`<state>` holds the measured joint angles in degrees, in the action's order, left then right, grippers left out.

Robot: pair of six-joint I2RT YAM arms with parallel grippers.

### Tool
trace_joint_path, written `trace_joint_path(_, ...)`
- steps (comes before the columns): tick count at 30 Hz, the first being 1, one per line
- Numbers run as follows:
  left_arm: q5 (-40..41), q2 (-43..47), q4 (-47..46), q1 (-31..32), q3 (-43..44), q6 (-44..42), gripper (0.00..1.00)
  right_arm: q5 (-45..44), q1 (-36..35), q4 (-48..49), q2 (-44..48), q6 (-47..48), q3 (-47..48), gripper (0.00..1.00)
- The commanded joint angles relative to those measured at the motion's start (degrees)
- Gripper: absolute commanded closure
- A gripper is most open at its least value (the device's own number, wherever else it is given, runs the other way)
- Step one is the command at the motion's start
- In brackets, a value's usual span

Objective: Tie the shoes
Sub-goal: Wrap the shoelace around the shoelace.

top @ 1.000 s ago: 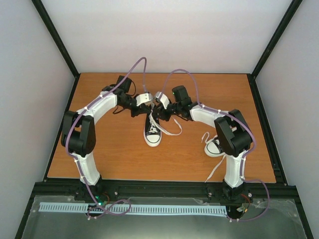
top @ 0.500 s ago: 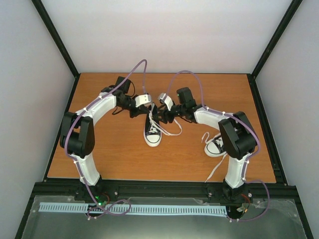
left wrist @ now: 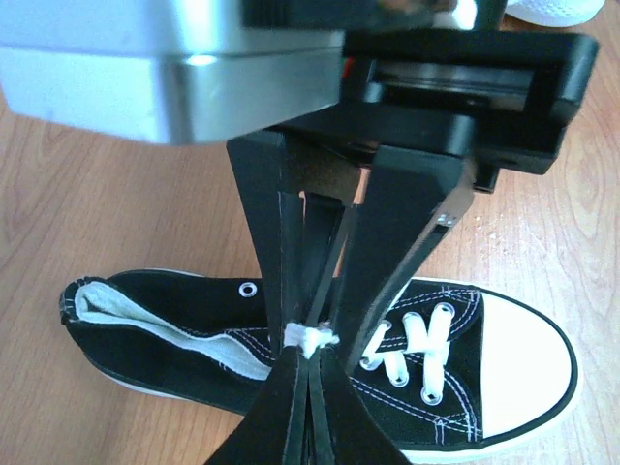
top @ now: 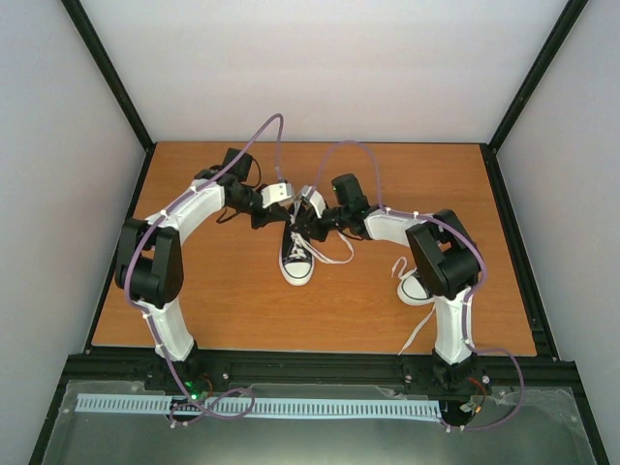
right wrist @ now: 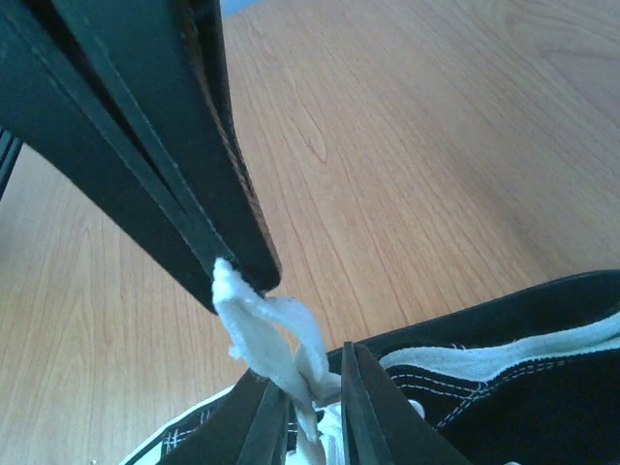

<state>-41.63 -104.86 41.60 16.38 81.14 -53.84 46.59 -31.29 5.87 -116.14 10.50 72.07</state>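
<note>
1. Two shoes sit on the bench (top: 213,291). One (top: 296,260) is at the centre with its toe toward the arm bases. The other (top: 415,288) is off to the right, partly hidden behind the right arm.
2. Neither shoe shows a finished bow, so no part of the task looks done.
3. Work is under way on the centre shoe. Both arms meet above its open throat, and the left wrist view shows the lower eyelets threaded.
4. The left pincer (left wrist: 306,360) is closed, its tips pinching a bunched piece of white lace (right wrist: 276,334) held up over the shoe.
5. The right pincer (right wrist: 312,366) stands just beside it. Its fingers are drawn close with the same lace running down between them, but it is still closing on that lace.
6. The lace between the two pincers is a short twisted fold. Whether it is the start of a loop or only a gathered strand, I cannot tell.
7. Another strand (top: 334,254) of this shoe lies loose on the bench to its right.
8. Left to do, as I judge it: cross the strands, form the loops and pull the bow tight on this shoe.
9. The right-hand shoe then needs the whole job, since its lace (top: 418,334) trails slack toward the near edge.
</note>
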Motion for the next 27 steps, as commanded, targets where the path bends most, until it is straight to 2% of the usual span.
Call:
trace_joint_path(1,-4.57,1.60,1.01,-1.14,1.53,-0.03,0.99,1.03,-0.35,2.52,-0.65,-0.33,0.68,0.85)
trace_joint_path(2,-5.42,1.26,1.34,-1.39,1.94,0.30,0.96,0.74,-0.42,2.62,-0.59,-0.34,0.63,0.86)
trace_joint_path(4,-5.64,0.18,2.35,-1.50,3.12,0.63,0.70,-0.27,-0.67,3.10,-0.32,-0.20,0.13,0.88)
trace_joint_path(6,-5.44,-1.12,3.42,-1.52,3.90,1.61,0.55,-1.27,-0.87,4.50,0.20,-0.53,-0.75,0.90)
trace_joint_path(9,-6.66,-2.90,4.56,-1.53,4.22,2.01,0.49,-1.95,-1.12,6.01,0.74,-0.84,-1.78,0.91)
trace_joint_path(12,-8.92,-4.43,4.24,-1.48,4.45,3.69,0.48,-2.03,-1.38,6.10,0.78,-0.62,-1.77,0.92)
trace_joint_path(14,-9.72,-5.17,3.16,-1.44,4.79,5.58,0.52,-2.18,-1.56,5.92,0.89,-0.49,-1.76,0.92)
trace_joint_path(17,-9.83,-5.45,1.93,-1.44,4.76,6.71,0.64,-2.16,-1.58,5.99,0.97,-0.44,-1.89,0.92)
trace_joint_path(20,-10.38,-5.12,1.09,-1.44,4.30,6.69,0.72,-1.86,-1.75,5.77,1.07,-0.02,-1.85,0.92)
trace_joint_path(23,-11.02,-4.85,1.01,-1.44,4.14,6.43,0.89,-2.02,-1.79,5.44,1.30,0.45,-1.97,0.92)
trace_joint_path(25,-11.15,-4.66,0.97,-1.44,3.88,6.38,0.97,-2.14,-1.78,5.18,1.51,0.70,-2.15,0.92)
trace_joint_path(27,-11.49,-4.47,0.94,-1.44,3.41,6.36,0.99,-2.20,-1.75,4.61,1.75,1.04,-2.17,0.92)
